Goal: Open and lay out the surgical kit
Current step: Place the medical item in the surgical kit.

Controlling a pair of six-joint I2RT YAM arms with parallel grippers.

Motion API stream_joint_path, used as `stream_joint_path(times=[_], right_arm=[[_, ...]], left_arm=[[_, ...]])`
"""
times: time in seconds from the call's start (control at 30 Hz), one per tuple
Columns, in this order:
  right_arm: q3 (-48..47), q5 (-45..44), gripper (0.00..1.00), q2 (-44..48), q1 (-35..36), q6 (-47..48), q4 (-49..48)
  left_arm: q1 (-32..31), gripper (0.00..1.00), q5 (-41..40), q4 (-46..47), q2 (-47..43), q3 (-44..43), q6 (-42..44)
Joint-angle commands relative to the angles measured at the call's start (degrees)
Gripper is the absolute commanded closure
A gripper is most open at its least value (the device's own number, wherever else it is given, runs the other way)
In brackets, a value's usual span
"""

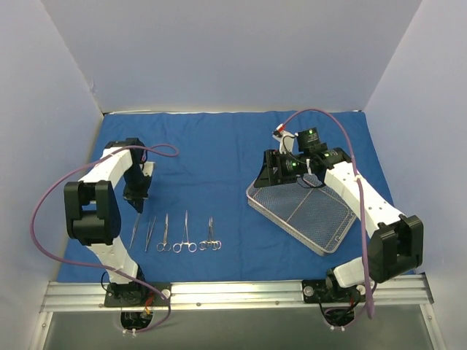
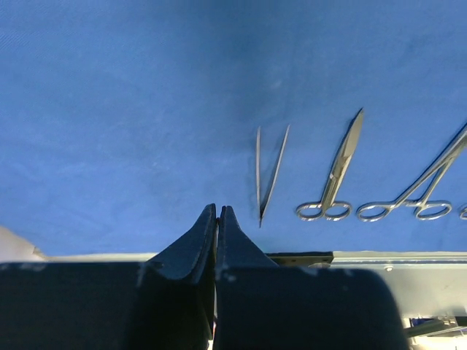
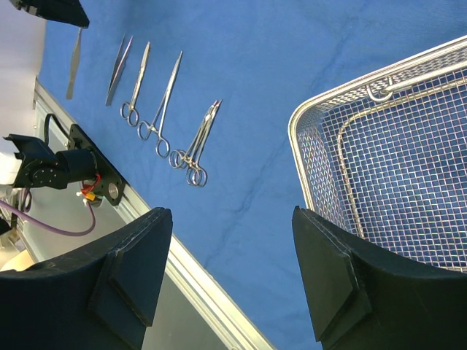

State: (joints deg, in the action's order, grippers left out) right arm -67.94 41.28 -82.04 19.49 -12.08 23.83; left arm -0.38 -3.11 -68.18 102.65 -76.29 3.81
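The royal-blue cloth wrap (image 1: 219,146) lies spread flat over the table. Several steel instruments (image 1: 185,233) lie in a row on it near the front left: tweezers (image 2: 266,171), ring-handled forceps (image 2: 337,175) and clamps (image 3: 197,142). The silver wire-mesh tray (image 1: 257,203) sits angled on the cloth at the right, and I see only mesh inside it. My left gripper (image 1: 137,198) hangs shut just behind the row's left end, holding a slim steel instrument. My right gripper (image 1: 273,171) hovers open over the tray's far left corner (image 3: 230,211), with the tray rim (image 3: 343,91) to its right.
White walls close in the back and both sides. A metal rail (image 1: 233,292) carrying the arm bases runs along the near edge. Purple cables (image 1: 51,204) loop from each arm. Bare blue cloth lies between the instruments and the tray.
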Motion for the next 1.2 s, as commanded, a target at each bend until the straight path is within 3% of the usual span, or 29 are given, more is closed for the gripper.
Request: stream_joint_path(times=[0.0,0.33,0.97,1.17], right_arm=[[-0.9,-0.1,0.33,0.0,-0.3,0.8,0.5],[-1.1,0.1,0.32,-1.2,-0.3,0.6,0.6],[-1.3,0.5,0.32,-2.1,-0.4,0.3,1.0],[-1.2,0.6,0.32,-2.2,-0.5,0.2,1.0]], left_arm=[[0.6,0.98,3.1,2.8,1.4,0.6,1.4],[4.9,0.98,3.1,4.8,4.1,0.6,1.4],[6.4,0.97,0.5,8.7,7.4,-0.5,0.9],[6.8,0.92,0.7,8.9,8.8,-1.3,1.1]])
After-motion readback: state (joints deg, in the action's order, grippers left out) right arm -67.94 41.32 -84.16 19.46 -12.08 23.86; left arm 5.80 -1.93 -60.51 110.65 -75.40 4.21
